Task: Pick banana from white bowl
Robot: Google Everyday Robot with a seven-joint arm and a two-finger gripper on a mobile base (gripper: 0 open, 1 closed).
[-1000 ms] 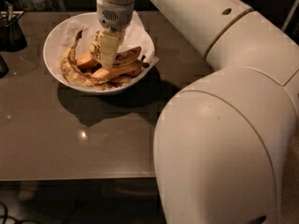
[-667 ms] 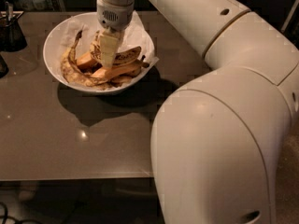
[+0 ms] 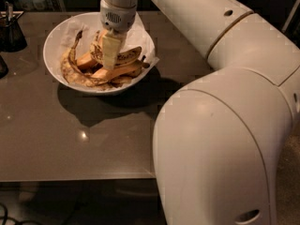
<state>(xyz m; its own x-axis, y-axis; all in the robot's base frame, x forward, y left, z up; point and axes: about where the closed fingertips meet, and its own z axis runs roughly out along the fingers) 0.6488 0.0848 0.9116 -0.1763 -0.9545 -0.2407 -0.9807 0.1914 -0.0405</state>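
The white bowl point(image 3: 50, 63) stands at the back left of the grey table, lined with crumpled white paper. Several bananas lie piled in it. The brown-speckled banana point(image 3: 130, 55) lies across the top of the pile, with plainer yellow-orange bananas point(image 3: 117, 72) beneath and beside it. My gripper point(image 3: 111, 51) points straight down into the bowl and is over the speckled banana's middle, hiding that stretch of it. The arm's wrist point(image 3: 117, 13) stands directly above the bowl.
A small dark container point(image 3: 10, 32) stands at the table's far left edge, left of the bowl. My arm's large white links point(image 3: 225, 125) fill the right side of the view. The table's front edge point(image 3: 75, 178) runs below the bowl.
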